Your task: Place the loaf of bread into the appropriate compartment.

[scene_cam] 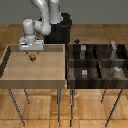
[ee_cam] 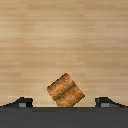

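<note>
The gripper (scene_cam: pixel 32 51) is seen in the upper left of the exterior view, hanging over the light tan tray (scene_cam: pixel 15 75). Its fingers (ee_cam: pixel 22 102) are spread apart in the wrist view, with one dark tip at each side and the loaf of bread (ee_cam: pixel 65 90) lying between them, tilted, with clear gaps on both sides. In the exterior view the loaf of bread (scene_cam: pixel 32 57) is found just under the gripper, on the tray floor in the upper left part of the frame; contact cannot be told. The dark four-cell bin (scene_cam: pixel 70 70) is placed at the exterior view's right. Its near-left compartment (scene_cam: pixel 82 76) is well apart from the loaf, and a small grey block (scene_cam: pixel 84 73) is seen in it.
</note>
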Robot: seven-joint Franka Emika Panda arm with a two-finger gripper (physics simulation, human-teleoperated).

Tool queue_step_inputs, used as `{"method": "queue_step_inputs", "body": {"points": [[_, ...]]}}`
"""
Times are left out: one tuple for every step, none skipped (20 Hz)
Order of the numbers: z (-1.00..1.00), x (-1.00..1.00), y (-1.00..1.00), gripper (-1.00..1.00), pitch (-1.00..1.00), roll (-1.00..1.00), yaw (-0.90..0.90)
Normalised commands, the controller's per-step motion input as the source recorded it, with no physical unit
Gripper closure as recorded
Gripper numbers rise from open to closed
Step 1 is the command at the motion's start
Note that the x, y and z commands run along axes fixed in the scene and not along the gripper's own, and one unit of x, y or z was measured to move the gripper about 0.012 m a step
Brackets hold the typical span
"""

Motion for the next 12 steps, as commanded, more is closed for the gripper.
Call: {"method": "queue_step_inputs", "body": {"points": [[0.00, 0.00, 0.00, -1.00, 0.00, 0.00, 0.00], [-1.00, 0.00, 0.00, -1.00, 0.00, 0.00, 0.00], [-1.00, 0.00, 0.00, -1.00, 0.00, 0.00, 0.00], [-1.00, 0.00, 0.00, -1.00, 0.00, 0.00, 0.00], [-1.00, 0.00, 0.00, -1.00, 0.00, 0.00, 0.00], [-1.00, 0.00, 0.00, -1.00, 0.00, 0.00, 0.00], [-1.00, 0.00, 0.00, -1.00, 0.00, 0.00, 0.00], [0.00, 0.00, 0.00, -1.00, 0.00, 0.00, 0.00], [0.00, 0.00, 0.00, -1.00, 0.00, 0.00, 0.00], [0.00, 0.00, 0.00, 1.00, 0.00, 0.00, 0.00], [0.00, 0.00, 0.00, 1.00, 0.00, 0.00, 0.00], [0.00, 0.00, 0.00, 1.00, 0.00, 0.00, 0.00]]}}
